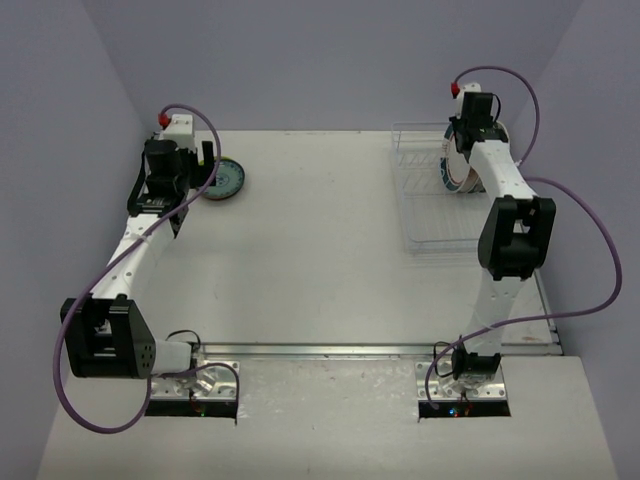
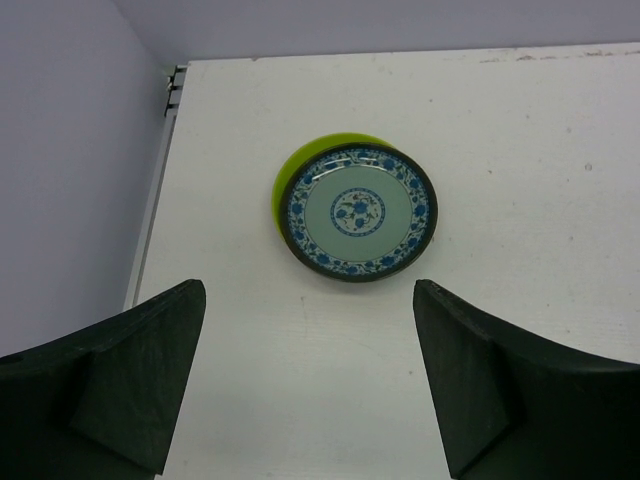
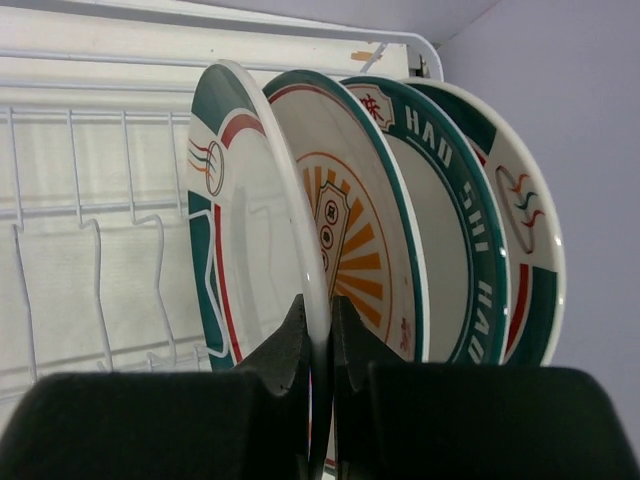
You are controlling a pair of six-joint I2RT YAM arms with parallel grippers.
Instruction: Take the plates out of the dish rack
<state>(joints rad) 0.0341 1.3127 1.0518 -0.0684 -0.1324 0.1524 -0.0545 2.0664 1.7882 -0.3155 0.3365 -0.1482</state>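
The right hand is pinched tight on the upper rim of the leftmost white plate, which stands on edge in the dish rack at the far right of the table. The sunburst plate stands just beside it, then the lettered plate and a fourth plate. The left hand hangs with its fingers spread wide, holding nothing, above the table's far left, where a blue-patterned plate lies flat on a green plate.
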